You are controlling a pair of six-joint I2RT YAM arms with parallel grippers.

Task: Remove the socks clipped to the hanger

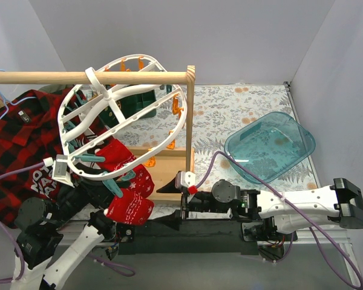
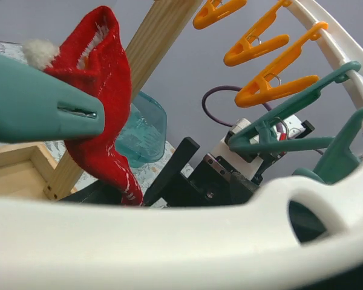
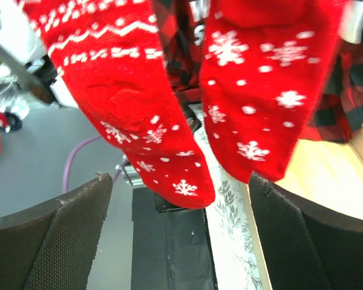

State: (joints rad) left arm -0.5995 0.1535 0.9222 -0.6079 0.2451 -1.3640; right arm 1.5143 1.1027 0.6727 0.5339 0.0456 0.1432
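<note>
Our right jaws gape released under the red socks; left jaws, at the hanger's eight o'clock, we cannot tell.

Legible text: none. The plaid shirt carries white block lettering low on its front, partly hidden and too small to read. A small white-marked patch near its collar is equally unreadable. In the right wrist view, a fragment of the same lettering shows between the socks, cut off.
</note>
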